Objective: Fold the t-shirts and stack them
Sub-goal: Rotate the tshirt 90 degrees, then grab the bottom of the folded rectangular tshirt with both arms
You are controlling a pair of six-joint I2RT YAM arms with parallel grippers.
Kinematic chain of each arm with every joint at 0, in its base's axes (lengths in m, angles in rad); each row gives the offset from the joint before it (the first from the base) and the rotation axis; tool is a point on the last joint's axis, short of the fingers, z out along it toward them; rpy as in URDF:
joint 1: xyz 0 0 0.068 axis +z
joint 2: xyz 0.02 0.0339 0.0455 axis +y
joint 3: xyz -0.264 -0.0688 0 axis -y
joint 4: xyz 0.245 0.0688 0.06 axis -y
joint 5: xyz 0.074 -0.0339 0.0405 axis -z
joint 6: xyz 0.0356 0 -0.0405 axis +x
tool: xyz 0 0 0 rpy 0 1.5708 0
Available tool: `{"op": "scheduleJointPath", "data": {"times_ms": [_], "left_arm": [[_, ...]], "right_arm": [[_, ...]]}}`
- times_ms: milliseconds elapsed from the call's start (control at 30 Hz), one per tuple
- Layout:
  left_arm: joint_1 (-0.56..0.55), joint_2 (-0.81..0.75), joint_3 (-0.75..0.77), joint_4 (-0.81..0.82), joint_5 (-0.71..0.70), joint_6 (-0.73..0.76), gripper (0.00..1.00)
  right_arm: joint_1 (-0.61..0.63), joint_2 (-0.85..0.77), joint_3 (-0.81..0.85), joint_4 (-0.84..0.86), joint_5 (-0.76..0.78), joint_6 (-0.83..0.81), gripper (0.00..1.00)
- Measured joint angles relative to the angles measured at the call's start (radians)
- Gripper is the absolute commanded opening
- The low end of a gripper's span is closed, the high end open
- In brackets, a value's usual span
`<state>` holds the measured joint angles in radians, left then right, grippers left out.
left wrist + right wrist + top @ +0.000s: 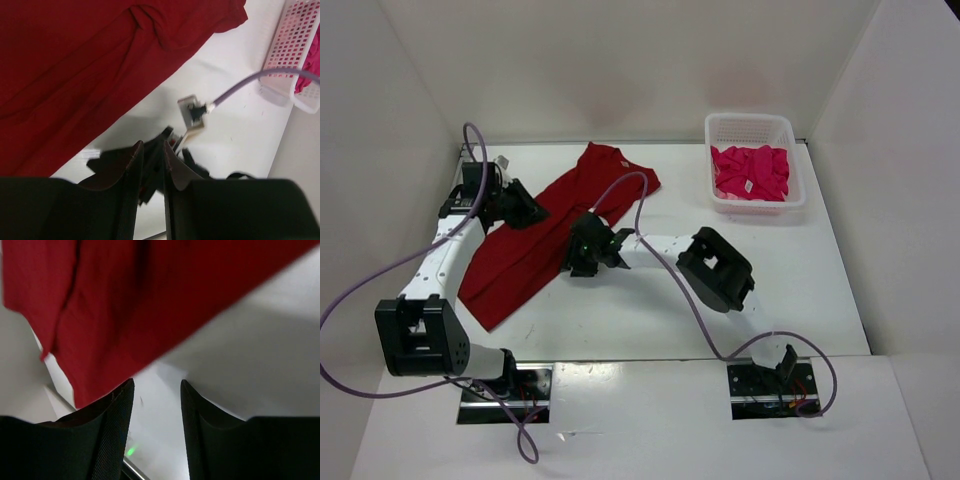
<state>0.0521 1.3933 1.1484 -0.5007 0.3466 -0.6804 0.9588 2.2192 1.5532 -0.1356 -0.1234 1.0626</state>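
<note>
- Folding the dark red t-shirt [535,235] is the step I judge to be in hand. It lies as one long strip on the surface [800,290], left of centre, running from 12 o'clock down towards 8 o'clock. It looks narrow enough that I take the lengthwise fold as made.
- My left fingers [131,170] hover high over the middle of the strip, parted by only a slim gap, with no cloth in it.
- My right fingers [116,425] are part open and closing over bare surface just off the strip's 3 o'clock edge, holding nothing.
- For the next move, I think both pairs need to go to one end of the strip, pinch a corner each and carry that end over to the other. Each pinch has to take every layer, or the fold will slide apart.
- The magenta t-shirt [752,170] sits bunched in the white basket [798,195] at 1 o'clock, well apart from the red one. A paler patch [724,193] at the basket's 7 o'clock corner may be the pale pink t-shirt, but I cannot be sure.
- From above, the left arm covers part of the strip's 9 o'clock side, and the purple cable [640,200] crosses its far end.
- Both wrist views cut the shirt off, so I cannot count its layers or see where the sleeves lie.
</note>
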Motion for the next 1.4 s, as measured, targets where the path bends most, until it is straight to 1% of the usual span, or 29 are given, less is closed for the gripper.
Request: {"op": "scheduleJointPath", "data": {"times_ms": [67, 133, 200, 233, 267, 367, 400, 467, 533, 600, 700, 767, 833, 867, 900, 933, 1033, 1133, 1200, 1300, 1400], "left_arm": [[0.000, -0.016, -0.007, -0.001, 0.005, 0.000, 0.29], [0.000, -0.033, -0.018, -0.001, 0.011, 0.001, 0.29], [0.000, -0.044, -0.027, -0.002, 0.015, 0.003, 0.29], [0.000, -0.047, -0.032, -0.002, 0.018, 0.005, 0.29], [0.000, -0.048, -0.037, -0.001, 0.018, 0.008, 0.29], [0.000, -0.049, -0.051, -0.002, 0.019, 0.024, 0.29], [0.000, -0.049, -0.056, -0.003, 0.019, 0.027, 0.29], [-0.001, -0.048, -0.061, -0.007, 0.018, 0.030, 0.29], [-0.011, -0.043, -0.063, -0.006, 0.017, 0.031, 0.29], [-0.033, -0.027, -0.066, 0.000, 0.016, 0.038, 0.29], [-0.085, 0.016, -0.077, 0.014, 0.015, 0.046, 0.29], [-0.132, 0.055, -0.082, 0.016, 0.012, 0.045, 0.30], [-0.185, 0.095, -0.085, 0.020, 0.010, 0.046, 0.32], [-0.208, 0.110, -0.093, 0.026, 0.010, 0.046, 0.33], [-0.226, 0.117, -0.107, 0.031, 0.013, 0.046, 0.35], [-0.240, 0.121, -0.124, 0.031, 0.017, 0.047, 0.36], [-0.248, 0.122, -0.202, 0.032, 0.030, 0.047, 0.44], [-0.255, 0.121, -0.298, 0.026, 0.051, 0.040, 0.47], [-0.277, 0.120, -0.354, 0.011, 0.064, 0.032, 0.47], [-0.330, 0.105, -0.419, -0.007, 0.086, 0.019, 0.48], [-0.389, 0.073, -0.454, -0.027, 0.097, -0.005, 0.48]], "right_arm": [[-0.015, 0.029, 0.049, -0.007, 0.027, 0.020, 0.48], [-0.026, 0.061, 0.097, -0.010, 0.048, 0.043, 0.45], [-0.036, 0.097, 0.145, -0.015, 0.057, 0.063, 0.34], [-0.038, 0.116, 0.171, -0.020, 0.060, 0.072, 0.19], [-0.039, 0.137, 0.201, -0.034, 0.061, 0.075, 0.12], [-0.038, 0.172, 0.247, -0.054, 0.064, 0.095, 0.00], [-0.039, 0.169, 0.240, -0.056, 0.067, 0.095, 0.00], [-0.049, 0.121, 0.156, -0.017, 0.063, 0.092, 0.00], [-0.072, 0.022, -0.008, 0.016, 0.055, 0.072, 0.00], [-0.126, -0.092, -0.159, 0.001, 0.040, 0.034, 0.00], [-0.279, -0.238, -0.338, -0.019, 0.003, -0.059, 0.00], [-0.389, -0.289, -0.395, -0.046, -0.016, -0.126, 0.00], [-0.470, -0.312, -0.415, -0.078, -0.013, -0.181, 0.11], [-0.486, -0.322, -0.422, -0.092, -0.010, -0.202, 0.20], [-0.488, -0.333, -0.431, -0.098, -0.011, -0.223, 0.40], [-0.483, -0.346, -0.442, -0.103, -0.013, -0.229, 0.45], [-0.455, -0.417, -0.500, -0.120, -0.016, -0.263, 0.55], [-0.440, -0.529, -0.581, -0.146, -0.007, -0.259, 0.57], [-0.439, -0.623, -0.649, -0.155, 0.003, -0.237, 0.57], [-0.439, -0.754, -0.749, -0.163, 0.012, -0.188, 0.58], [-0.437, -0.850, -0.851, -0.176, 0.015, -0.134, 0.58]]}}
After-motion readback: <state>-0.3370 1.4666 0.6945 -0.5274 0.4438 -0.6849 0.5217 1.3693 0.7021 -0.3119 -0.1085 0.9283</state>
